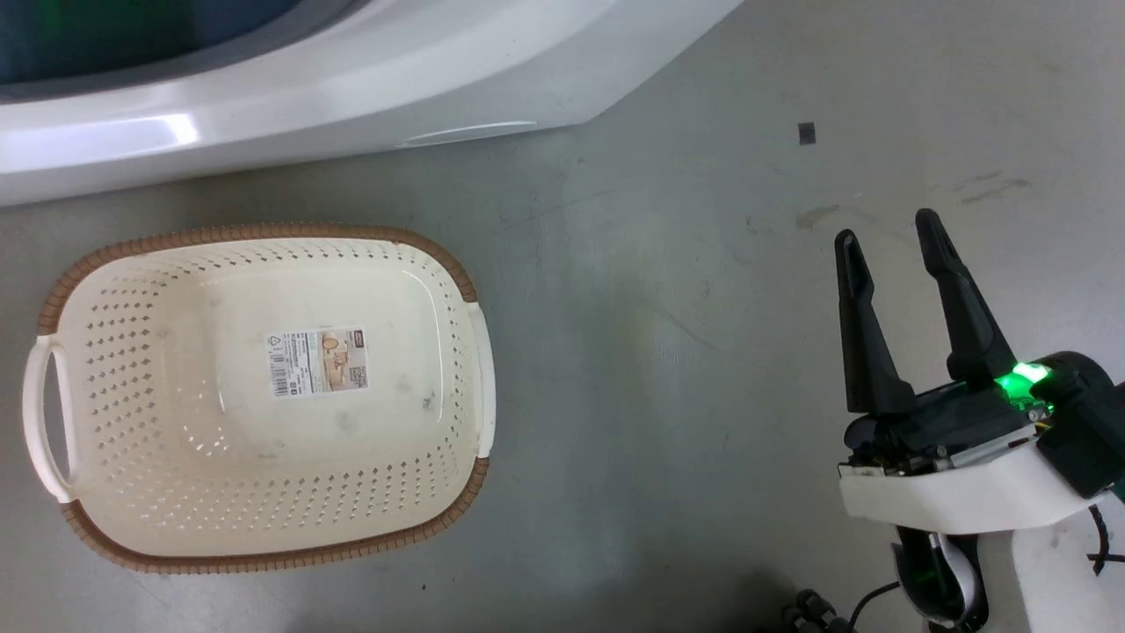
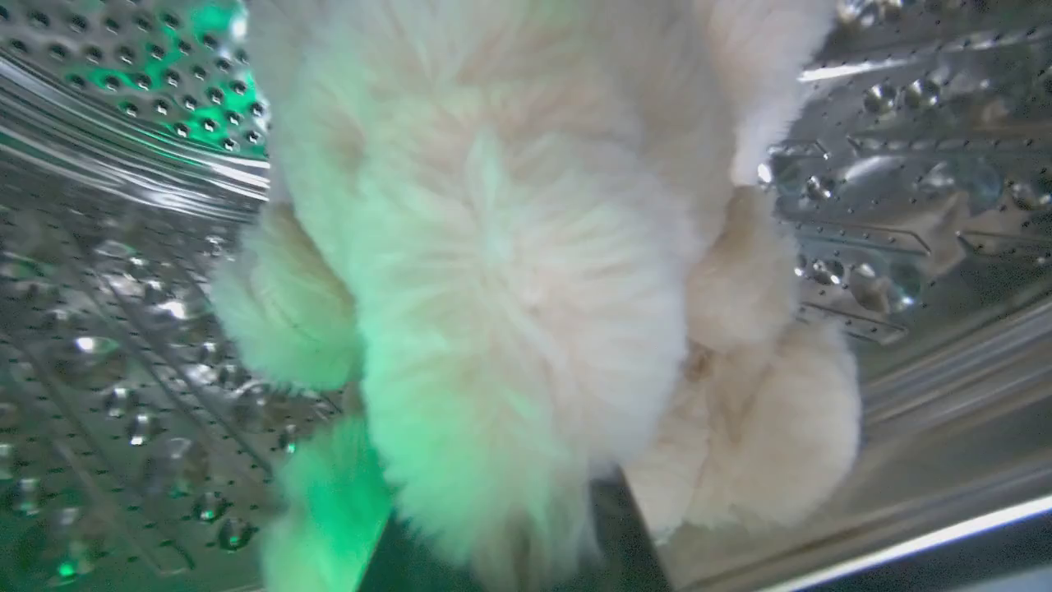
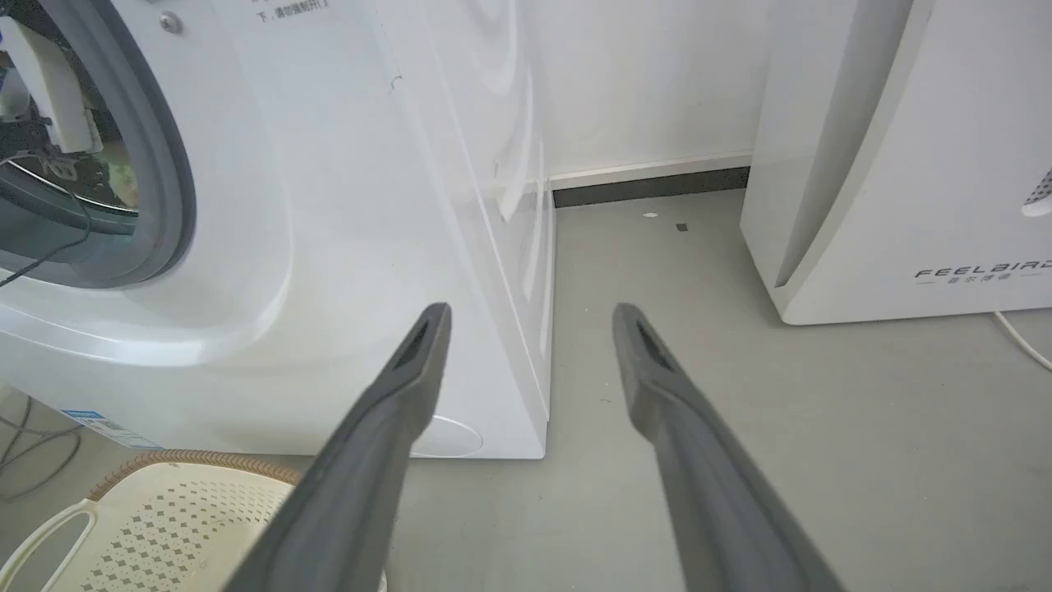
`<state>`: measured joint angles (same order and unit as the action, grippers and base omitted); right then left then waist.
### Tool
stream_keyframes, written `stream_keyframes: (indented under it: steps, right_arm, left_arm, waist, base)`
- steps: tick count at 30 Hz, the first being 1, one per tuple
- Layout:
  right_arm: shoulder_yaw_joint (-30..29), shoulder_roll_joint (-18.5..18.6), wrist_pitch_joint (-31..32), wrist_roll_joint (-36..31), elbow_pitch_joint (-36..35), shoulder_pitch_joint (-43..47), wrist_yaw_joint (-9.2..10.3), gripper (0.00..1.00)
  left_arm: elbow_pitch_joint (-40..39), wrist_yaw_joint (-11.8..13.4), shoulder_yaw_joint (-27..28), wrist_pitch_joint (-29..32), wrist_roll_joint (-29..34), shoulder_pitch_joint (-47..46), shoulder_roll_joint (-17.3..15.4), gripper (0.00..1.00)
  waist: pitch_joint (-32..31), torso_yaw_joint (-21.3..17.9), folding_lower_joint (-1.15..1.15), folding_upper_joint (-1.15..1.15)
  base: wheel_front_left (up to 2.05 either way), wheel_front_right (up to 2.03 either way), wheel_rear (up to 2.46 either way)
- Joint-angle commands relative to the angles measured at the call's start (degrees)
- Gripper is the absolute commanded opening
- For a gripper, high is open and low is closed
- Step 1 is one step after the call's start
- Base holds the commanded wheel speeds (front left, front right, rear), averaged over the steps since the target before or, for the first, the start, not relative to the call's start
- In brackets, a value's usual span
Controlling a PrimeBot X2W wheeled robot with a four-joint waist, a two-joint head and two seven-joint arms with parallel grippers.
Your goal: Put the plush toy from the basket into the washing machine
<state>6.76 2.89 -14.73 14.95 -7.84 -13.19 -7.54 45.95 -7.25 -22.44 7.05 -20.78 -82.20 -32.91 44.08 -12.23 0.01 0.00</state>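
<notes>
The left gripper [image 2: 625,543] is pinched almost closed on the plush toy [image 2: 509,271], which hangs mid-frame inside the steel drum [image 2: 107,312]. At lower right, the right gripper [image 1: 888,229] spreads wide and touches nothing above the grey floor [image 1: 659,352]. The basket [image 1: 264,233] sits lower left, and the washing machine [image 1: 352,88] runs along the top.

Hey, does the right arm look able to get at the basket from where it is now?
Probably yes. The right gripper hangs open to the right of the basket, only bare floor lies between them, and the basket's open top faces up.
</notes>
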Motion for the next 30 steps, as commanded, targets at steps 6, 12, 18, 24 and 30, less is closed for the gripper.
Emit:
stream_keyframes:
  steps: [6, 12, 18, 24, 30]
  right_arm:
    - [0.0, 0.0, -0.3, 0.1, -0.3, -1.4, 0.05, 1.00]
    - [-0.2, 0.0, -0.3, 0.1, 0.0, -1.9, 0.05, 1.00]
    - [-0.5, 0.0, -0.3, 0.0, 0.9, -2.4, 0.05, 1.00]
    - [-1.3, 0.0, -0.3, -0.7, 2.3, -2.0, 0.05, 1.00]
    - [-2.0, 0.0, -0.3, -1.8, 4.2, -0.8, 0.05, 1.00]
  left_arm:
    - [3.9, -0.2, -7.4, 7.9, -6.6, -1.9, 0.5, 0.00]
    - [3.5, -0.2, -13.2, 9.1, -12.4, -2.1, -1.2, 0.00]
    - [5.0, -0.2, -16.8, 3.9, -14.3, -1.7, -1.9, 1.00]
    - [7.6, -0.2, -18.5, -4.2, -16.7, 2.6, 0.1, 1.00]
    - [10.4, -0.2, -18.5, -14.4, -19.4, 10.2, 2.9, 1.00]
  waist:
    - [1.2, 0.2, -0.01, 0.00]
    - [1.5, 0.7, -0.01, 0.00]
    - [-0.4, 1.4, -0.01, 0.00]
    - [-6.0, 2.6, -0.01, 0.00]
    - [-14.2, 4.4, -0.01, 0.00]
  base:
    - [0.00, 0.00, 0.00]
    - [0.00, 0.00, 0.00]
    - [0.00, 0.00, 0.00]
    - [0.00, 0.00, 0.00]
    - [0.00, 0.00, 0.00]
